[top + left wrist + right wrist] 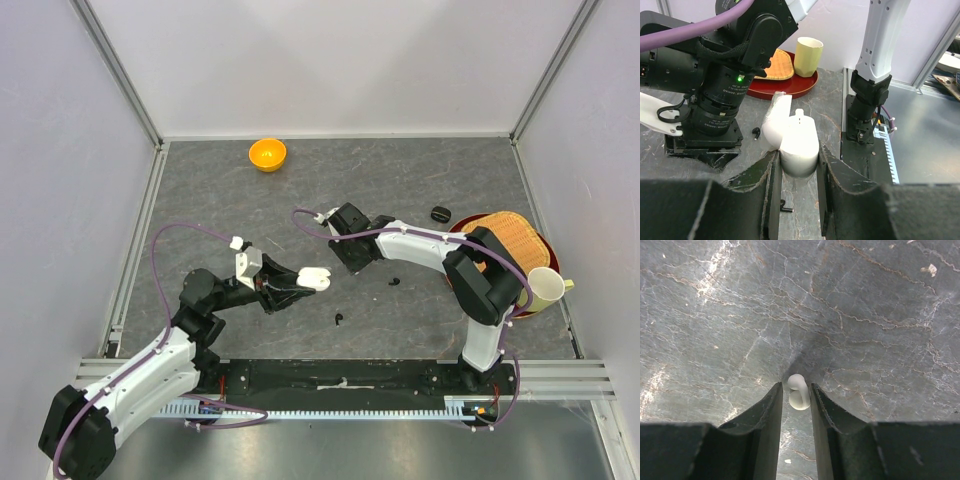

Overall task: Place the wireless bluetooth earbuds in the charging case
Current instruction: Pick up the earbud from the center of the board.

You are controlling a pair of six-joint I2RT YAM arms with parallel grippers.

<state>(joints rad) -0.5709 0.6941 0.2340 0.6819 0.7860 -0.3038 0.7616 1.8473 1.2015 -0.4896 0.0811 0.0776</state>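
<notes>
White earbud (799, 392) sat on the table between my right gripper's part-open fingers, near and just right of the white charging case (799, 142) that my left gripper (798, 151) clamped lid-open, so I reckoned the trick was lining it over the matching well before easing down gently.

- Far half of the table (400, 175): open to you, from the orange bowl (267, 154) across to the black case (440, 213)
- Centre: the white charging case (316, 278), clamped in the left gripper (300, 281), juts toward the right gripper (352, 258); you have only a narrow gap between them
- Near strip: one black earbud (393, 282) lies just right of the right gripper, a second black earbud (340, 320) nearer the bases; a gripper passes between them
- Right side: blocked by the red tray (790, 86), its woven basket (515, 235) and yellow cup (541, 288), with the right arm (480, 280) over them
</notes>
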